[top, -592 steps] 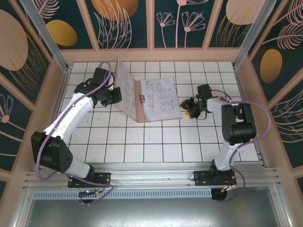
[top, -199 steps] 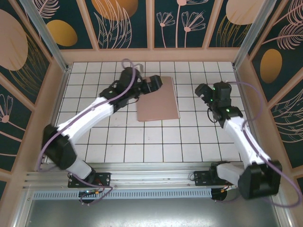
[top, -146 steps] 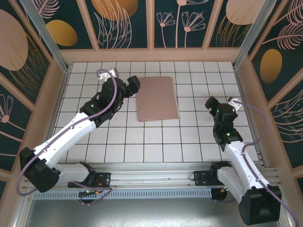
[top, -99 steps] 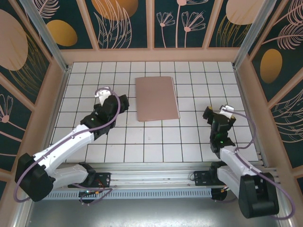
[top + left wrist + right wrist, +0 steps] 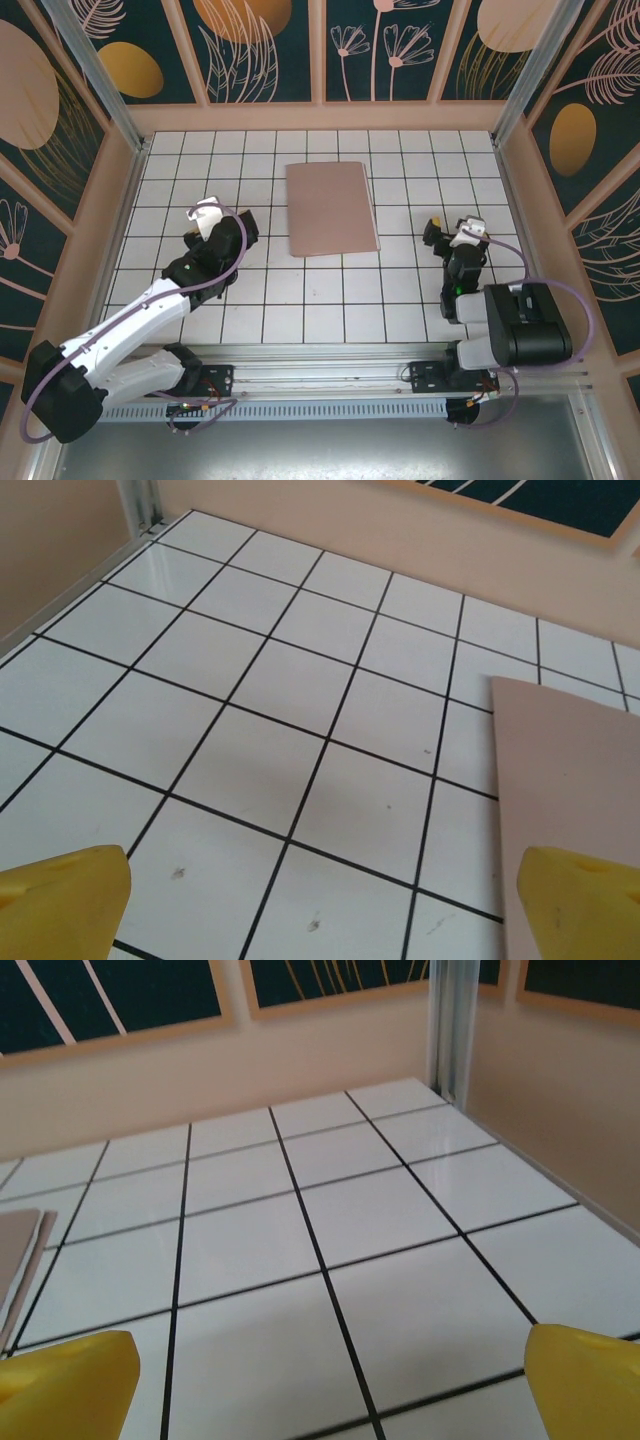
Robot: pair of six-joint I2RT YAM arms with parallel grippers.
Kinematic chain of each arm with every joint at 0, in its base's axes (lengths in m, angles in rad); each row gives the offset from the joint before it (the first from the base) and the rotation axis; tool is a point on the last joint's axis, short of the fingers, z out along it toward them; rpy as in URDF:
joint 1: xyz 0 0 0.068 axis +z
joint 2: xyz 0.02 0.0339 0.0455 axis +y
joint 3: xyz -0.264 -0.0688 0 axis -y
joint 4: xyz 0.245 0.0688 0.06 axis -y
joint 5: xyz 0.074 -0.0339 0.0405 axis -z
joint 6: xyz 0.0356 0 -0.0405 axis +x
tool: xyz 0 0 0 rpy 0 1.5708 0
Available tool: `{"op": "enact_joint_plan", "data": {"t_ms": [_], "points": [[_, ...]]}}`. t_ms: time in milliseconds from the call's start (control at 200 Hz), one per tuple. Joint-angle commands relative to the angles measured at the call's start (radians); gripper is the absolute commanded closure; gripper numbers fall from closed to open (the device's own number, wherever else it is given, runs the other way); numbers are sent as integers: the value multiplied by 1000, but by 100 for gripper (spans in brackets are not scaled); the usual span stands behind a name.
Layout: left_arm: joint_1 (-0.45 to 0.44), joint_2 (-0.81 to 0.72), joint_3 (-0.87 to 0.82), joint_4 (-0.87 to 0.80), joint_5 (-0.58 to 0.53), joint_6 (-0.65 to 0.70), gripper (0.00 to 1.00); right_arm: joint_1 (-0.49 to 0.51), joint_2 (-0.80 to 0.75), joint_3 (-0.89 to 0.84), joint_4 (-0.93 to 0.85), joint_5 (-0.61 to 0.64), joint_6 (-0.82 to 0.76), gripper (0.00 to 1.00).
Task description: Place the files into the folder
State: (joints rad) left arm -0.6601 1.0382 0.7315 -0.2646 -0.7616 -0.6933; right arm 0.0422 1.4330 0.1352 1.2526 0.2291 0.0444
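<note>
In the top external view, the folder (image 5: 332,208) lies closed and flat on the white tiled table (image 5: 300,300), slightly above the centre of the frame, with its long sides running up and down the picture. The left gripper (image 5: 238,236) sits left of centre, well apart from the folder's lower left corner, and its arm (image 5: 130,320) runs down to the lower left corner of the frame. The right gripper (image 5: 452,230) sits right of centre, near the folder's lower right corner but not touching it, with its arm (image 5: 515,322) folded directly below it. In the left wrist view, the left gripper (image 5: 320,910) has its jaws spread wide: the two yellow fingertips (image 5: 62,900) occupy the lower left and lower right corners, with bare table (image 5: 300,730) between them. The folder (image 5: 570,780) fills the right edge of the frame, flat on the tiles, just above the right-hand fingertip. In the right wrist view, the right gripper (image 5: 328,1385) is likewise spread wide, with its yellow fingertips (image 5: 590,1380) in the two lower corners and bare table (image 5: 380,1210) between them. A narrow strip of the folder (image 5: 18,1245) shows at the left edge, above the left-hand fingertip. Neither gripper holds anything.
</note>
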Motion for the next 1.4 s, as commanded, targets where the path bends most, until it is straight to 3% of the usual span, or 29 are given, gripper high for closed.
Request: {"op": "enact_joint_plan", "data": {"t_ms": [0,65,185,315,380,475,615,751,906,1046,1236,1296,1396], "points": [[2,-26,-34,33,-22,44,1,-17,104,-41,294,-65,-42,1],[2,-32,-41,42,-20,65,1,-6,164,-62,407,-68,-64,1],[2,-40,-65,69,-28,121,1,-2,150,-47,352,-60,-60,1],[16,-50,-146,154,-103,318,1,-11,138,9,224,-13,-27,1],[68,-91,-208,243,-100,399,1,-24,136,59,128,-34,-16,1],[194,-136,-288,379,-42,438,1,-40,132,55,131,-45,-3,1],[294,-28,-405,717,-16,585,1,-39,135,54,133,-42,-3,1],[399,108,-494,1058,95,607,1,-38,134,55,133,-42,-4,1],[490,267,-467,1185,285,666,1,-39,134,54,134,-42,-5,1],[540,338,-467,1346,376,664,1,-39,135,53,135,-43,-4,1],[575,453,-580,1660,426,636,1,-38,133,42,155,-43,-4,1],[573,506,-633,1843,432,647,1,-38,133,26,185,-42,-4,1],[574,480,-617,1774,427,643,1,-39,133,7,222,-31,1,1]]}}
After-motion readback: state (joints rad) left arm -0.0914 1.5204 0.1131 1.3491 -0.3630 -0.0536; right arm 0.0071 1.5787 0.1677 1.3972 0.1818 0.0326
